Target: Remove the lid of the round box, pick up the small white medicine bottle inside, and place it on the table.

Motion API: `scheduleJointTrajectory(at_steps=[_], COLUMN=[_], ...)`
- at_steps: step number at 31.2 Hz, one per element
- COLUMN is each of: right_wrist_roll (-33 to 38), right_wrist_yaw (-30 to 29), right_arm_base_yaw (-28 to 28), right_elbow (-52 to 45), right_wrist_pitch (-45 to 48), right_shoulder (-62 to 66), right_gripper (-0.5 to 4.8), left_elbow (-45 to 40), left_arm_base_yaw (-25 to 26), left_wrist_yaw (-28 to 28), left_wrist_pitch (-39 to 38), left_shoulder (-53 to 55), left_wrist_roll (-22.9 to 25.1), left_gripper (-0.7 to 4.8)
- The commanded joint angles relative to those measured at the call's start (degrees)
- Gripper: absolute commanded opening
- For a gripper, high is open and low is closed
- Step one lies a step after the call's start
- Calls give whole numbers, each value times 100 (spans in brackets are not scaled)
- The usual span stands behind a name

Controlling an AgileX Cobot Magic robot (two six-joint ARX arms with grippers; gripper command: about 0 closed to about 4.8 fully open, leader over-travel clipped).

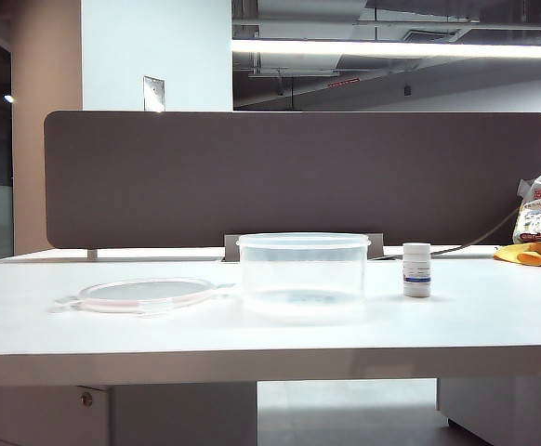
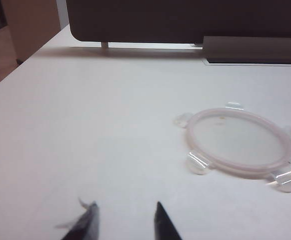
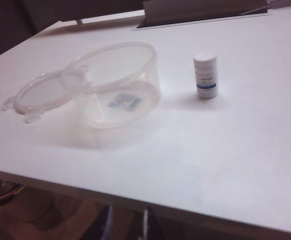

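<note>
Now left gripper [image 2: 123,222] hovers open and empty; right gripper [image 3: 125,225] narrowly parted, empty.

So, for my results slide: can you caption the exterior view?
Pink-rimmed clear round lid lies left of the open translucent plastic tub; small white medicine bottle stands right, on the white table.

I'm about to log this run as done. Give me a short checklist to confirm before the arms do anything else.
1. lid off the round box, lying flat on the table: ok.
2. Box empty: ok.
3. small white medicine bottle upright on the table, apart from the box: ok.
4. left gripper empty, jaws apart, short of the lid: ok.
5. right gripper holding nothing, off the table's near edge: ok.
</note>
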Motion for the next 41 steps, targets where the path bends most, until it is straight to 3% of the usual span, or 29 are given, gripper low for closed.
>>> scheduleJointTrajectory(at_steps=[1,9,13,18,24,30,41], right_wrist_roll=[0,-166,-892,-542,-675,-1390,-1499], right_wrist_yaw=[2,35,629,1497,1456,1484,1467], right_arm_base_yaw=[7,7,-162,-809,-1357,-1403,-1403], right_elbow=[28,28,-7,-238,-245,-245,-245], right_wrist_pitch=[79,92,538,1425,1392,953,715], right_shoulder=[-2,-4,-13,-26,-26,-26,-26], right_gripper=[84,85,85,85,85,84,84], left_elbow=[-2,-2,-2,-2,-2,-2,-2], left_arm_base_yaw=[11,11,11,11,11,11,11], left_wrist_yaw=[22,22,22,22,22,22,22], left_wrist_pitch=[76,76,76,76,76,76,76], left_shoulder=[2,2,2,2,2,2,2], left_wrist_roll=[-7,-7,-7,-4,4,4,4], left_gripper=[143,143,143,143,143,143,143])
